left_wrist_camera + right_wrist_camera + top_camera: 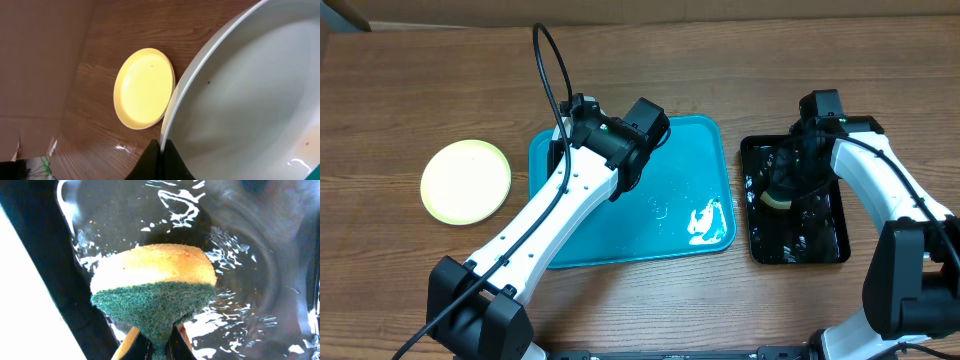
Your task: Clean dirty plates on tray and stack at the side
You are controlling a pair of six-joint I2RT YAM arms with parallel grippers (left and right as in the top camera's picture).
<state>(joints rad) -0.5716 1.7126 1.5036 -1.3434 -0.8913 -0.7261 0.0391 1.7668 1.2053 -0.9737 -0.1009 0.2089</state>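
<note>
1. My left pincer [161, 159] is closed tight on the rim of a white plate [250, 100], which fills most of the wrist view.
2. This plate has a few small dark specks inside; I cannot tell if they are dirt.
3. Seen from overhead, the pincer stands over the far part of the wet turquoise tray [620, 240].
4. The yellow-green plate [466, 180] lies flat on the table [720, 60], left of the tray and apart from my pincer. So the stacking place is on my left side, and my left arm is the nearer one.
5. My right pincer [155, 347] is closed on a sponge [155, 287] over the black tray [798, 250], far from that plate.
6. I judge the coming move is to carry the white plate leftwards onto the yellow-green one.
</note>
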